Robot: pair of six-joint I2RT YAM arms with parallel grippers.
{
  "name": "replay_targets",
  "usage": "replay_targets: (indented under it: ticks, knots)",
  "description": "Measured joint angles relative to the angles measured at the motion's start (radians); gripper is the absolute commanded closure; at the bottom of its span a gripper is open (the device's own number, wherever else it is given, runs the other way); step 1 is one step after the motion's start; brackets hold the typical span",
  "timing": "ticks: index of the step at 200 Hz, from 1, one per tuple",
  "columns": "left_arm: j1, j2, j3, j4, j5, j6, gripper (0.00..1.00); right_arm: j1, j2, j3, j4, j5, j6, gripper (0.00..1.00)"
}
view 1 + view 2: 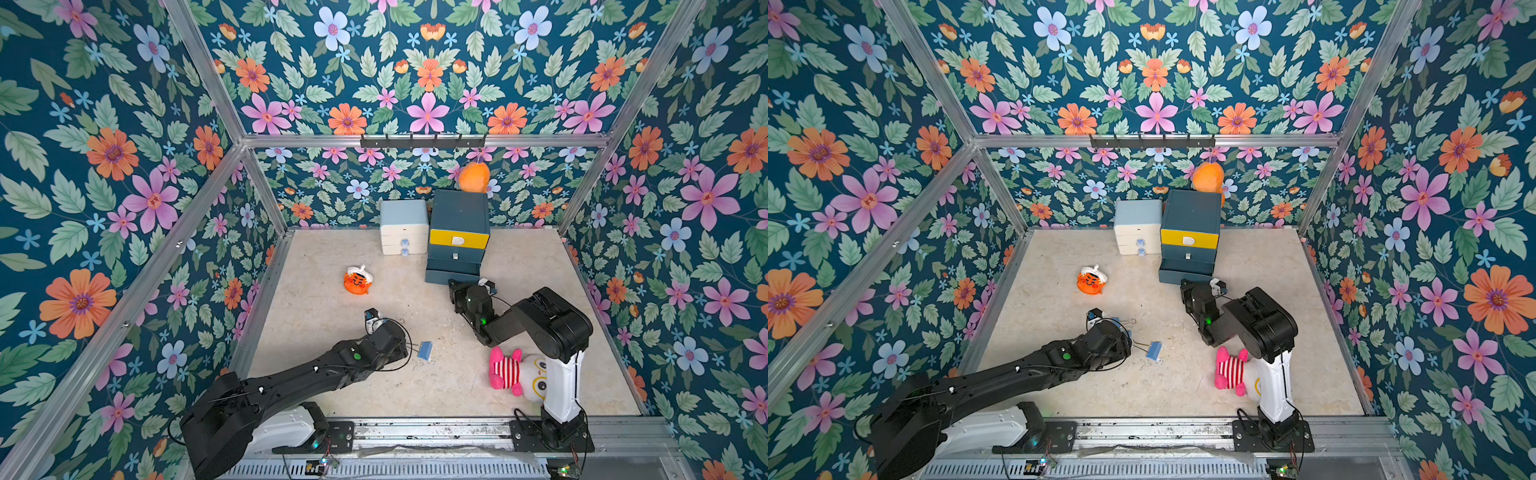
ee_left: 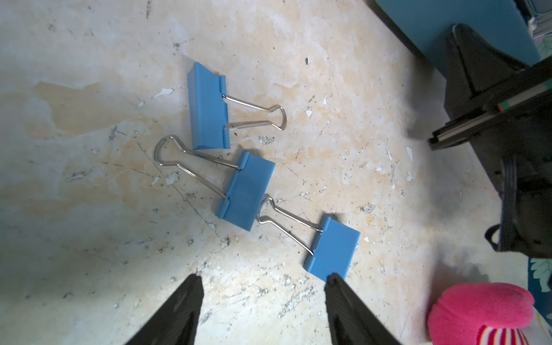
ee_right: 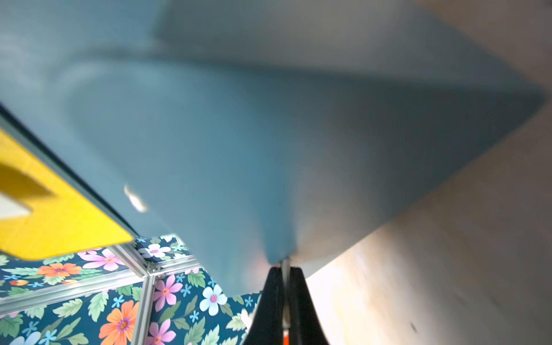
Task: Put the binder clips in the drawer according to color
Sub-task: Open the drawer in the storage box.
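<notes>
Scuffed marbled tabletop (image 2: pixel 89 224); three blue binder clips (image 2: pixel 248 191) (silver wire handles).

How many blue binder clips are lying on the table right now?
3, in a diagonal row ahead of the left hand: farthest clip, middle clip, nearest clip by a fingertip. Others may be hidden.

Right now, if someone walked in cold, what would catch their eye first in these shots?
Probably the loud floral wallpaper covering every wall, then the tall dark cabinet at the back of the table with its bright yellow drawer front. In the left wrist view, three blue binder clips lie on the scuffed tabletop just ahead of the open left gripper.
</notes>
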Motion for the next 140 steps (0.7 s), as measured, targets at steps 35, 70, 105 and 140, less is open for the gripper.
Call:
replay_targets:
  ticks: [35, 70, 105, 140]
  knots:
    - [-0.018, -0.001, 0.005, 0.009, 0.006, 0.0, 0.27, 0.044, -0.032, -0.093, 0.019, 0.022, 0.036, 1.0]
    - [-0.047, 0.023, 0.029, 0.012, 0.012, 0.004, 0.23, 0.079, -0.094, -0.153, 0.014, 0.045, 0.058, 1.0]
    - [-0.073, 0.076, 0.068, 0.006, 0.021, 0.003, 0.22, 0.084, -0.105, -0.156, -0.006, 0.048, 0.061, 0.92]
    - [-0.113, 0.126, 0.103, -0.026, 0.021, -0.093, 0.2, 0.085, -0.126, -0.168, -0.035, 0.041, 0.059, 0.51]
